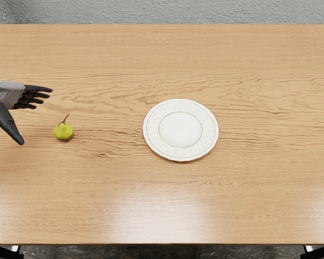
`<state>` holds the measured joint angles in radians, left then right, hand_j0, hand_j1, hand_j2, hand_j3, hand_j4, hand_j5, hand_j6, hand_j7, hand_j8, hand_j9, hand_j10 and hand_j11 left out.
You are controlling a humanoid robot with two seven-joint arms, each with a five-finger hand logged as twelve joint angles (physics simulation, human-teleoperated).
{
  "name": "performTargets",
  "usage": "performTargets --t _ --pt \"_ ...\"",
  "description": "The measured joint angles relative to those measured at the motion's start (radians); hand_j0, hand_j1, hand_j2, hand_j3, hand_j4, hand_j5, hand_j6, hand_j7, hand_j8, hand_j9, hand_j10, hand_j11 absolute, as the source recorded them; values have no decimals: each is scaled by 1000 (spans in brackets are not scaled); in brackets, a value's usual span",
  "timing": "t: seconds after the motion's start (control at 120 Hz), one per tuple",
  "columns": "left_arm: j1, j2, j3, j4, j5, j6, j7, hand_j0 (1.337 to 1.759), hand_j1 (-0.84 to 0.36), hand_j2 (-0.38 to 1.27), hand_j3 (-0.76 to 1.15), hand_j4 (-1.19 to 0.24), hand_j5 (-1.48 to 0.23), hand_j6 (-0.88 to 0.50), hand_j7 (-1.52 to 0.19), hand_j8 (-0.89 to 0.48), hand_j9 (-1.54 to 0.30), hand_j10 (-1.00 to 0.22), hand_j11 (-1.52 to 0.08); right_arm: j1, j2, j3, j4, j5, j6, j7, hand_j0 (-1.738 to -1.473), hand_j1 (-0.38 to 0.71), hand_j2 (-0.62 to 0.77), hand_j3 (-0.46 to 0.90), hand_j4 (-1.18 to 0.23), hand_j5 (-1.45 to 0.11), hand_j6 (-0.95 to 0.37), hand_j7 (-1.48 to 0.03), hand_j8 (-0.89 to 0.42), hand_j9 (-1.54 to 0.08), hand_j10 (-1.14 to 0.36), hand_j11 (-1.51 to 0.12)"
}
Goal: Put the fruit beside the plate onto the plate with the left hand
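Observation:
A small yellow-green pear [63, 130] with a brown stem stands on the wooden table, left of centre. A white plate [180, 129] with a patterned rim lies to its right, well apart from it, with nothing on it. My left hand [22, 108] comes in from the left edge, just up and left of the pear and not touching it. Its dark fingers [38, 94] are stretched out toward the right and the thumb [8, 125] points down; it holds nothing. No right arm shows.
The wooden table [162, 205] fills nearly the whole view. Its far edge runs along the top against a grey floor, and its near edge runs along the bottom.

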<state>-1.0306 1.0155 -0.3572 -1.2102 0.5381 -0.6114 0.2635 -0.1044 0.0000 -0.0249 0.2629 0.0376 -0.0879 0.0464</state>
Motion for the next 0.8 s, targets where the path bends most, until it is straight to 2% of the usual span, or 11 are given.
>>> performTargets --t 0.1,0.158,0.217,0.325,0.417,0.567,0.7,0.8 --pt "-6 -16 0 -1 0 0 2 1658 349 1 0 -5 -1 -6 0 -6 0 -4 0 -1 0 2 3 4 -3 0 -1658 -320 -5 0 -24 -31 -24 -31 -24 -31 -24 -31" --pt "-17 -33 0 -7 0 0 30 1658 349 1 0 -5 -1 -7 0 -6 0 -5 0 3 0 3 4 5 -4 0 -1658 -320 -5 0 -24 -31 -24 -31 -24 -31 -24 -31" --pt "-62 -57 0 -11 3 0 89 1658 349 1 0 -5 -1 -6 0 -6 0 -5 0 20 0 3 4 6 -5 1 -1658 -320 -5 0 -24 -31 -24 -31 -24 -31 -24 -31" --pt "-151 -112 1 -13 33 0 235 1658 349 1 0 -5 -1 -6 0 -5 0 -4 0 36 0 2 5 7 -4 1 -1658 -320 -5 0 -24 -31 -24 -31 -24 -31 -24 -31" --pt "-184 -188 0 -21 180 0 301 1658 349 0 0 -4 -1 -5 0 -5 0 -4 0 43 0 3 6 7 -4 3 -1658 -320 -5 0 -24 -31 -24 -31 -24 -31 -24 -31" --pt "-135 -215 6 -119 430 0 336 1658 349 0 0 -4 -1 -6 0 -5 0 -4 0 46 0 2 7 7 -2 2 -1658 -320 -5 0 -24 -31 -24 -31 -24 -31 -24 -31" --pt "-88 -228 20 -216 564 74 344 1658 349 1 0 -5 -1 -6 0 -6 0 -4 0 46 0 2 7 7 0 1 -1658 -320 -5 0 -24 -31 -24 -31 -24 -31 -24 -31" --pt "-71 -241 28 -260 617 146 346 1658 349 1 0 -5 -1 -6 0 -6 0 -4 0 45 0 1 7 7 0 1 -1658 -320 -5 0 -24 -31 -24 -31 -24 -31 -24 -31"
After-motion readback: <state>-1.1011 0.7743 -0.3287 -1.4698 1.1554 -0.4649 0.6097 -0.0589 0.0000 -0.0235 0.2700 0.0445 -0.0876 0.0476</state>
